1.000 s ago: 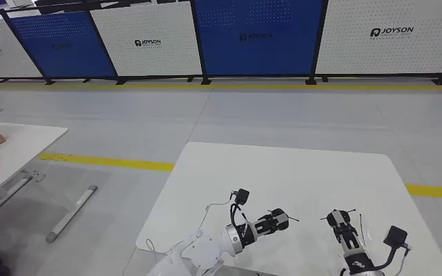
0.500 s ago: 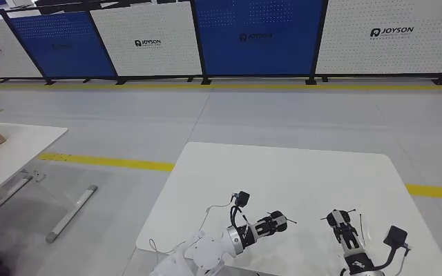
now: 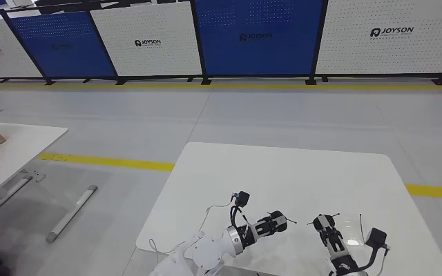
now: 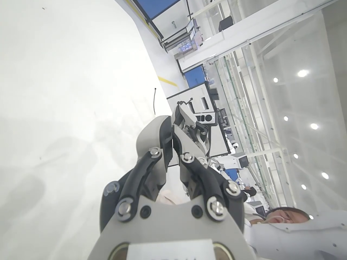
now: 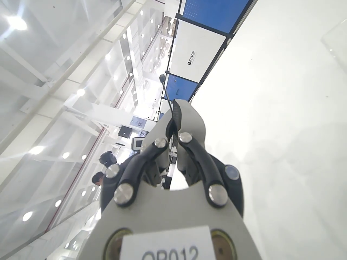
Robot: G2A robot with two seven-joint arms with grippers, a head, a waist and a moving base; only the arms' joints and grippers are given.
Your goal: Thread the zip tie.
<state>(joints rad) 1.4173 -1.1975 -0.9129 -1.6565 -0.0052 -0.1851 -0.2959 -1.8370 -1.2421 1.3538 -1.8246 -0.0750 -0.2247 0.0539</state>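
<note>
The right end effector (image 5: 175, 109) is clenched on a zip tie (image 5: 166, 87), a thin black plastic strap. Its square head projects past the grey metal fingertips, which carry ribbed black pads. The left end effector (image 4: 172, 131) is also clenched, its pads pressed together. In the top view a fine black strip (image 3: 293, 221) projects from its tip toward the right end effector. The two end effectors sit near each other at the near edge of the table (image 3: 276, 172), tips apart. The table is smooth, white and round-cornered. A second zip tie (image 4: 154, 104) lies straight and flat on it, beside a clear sheet (image 5: 334, 41).
</note>
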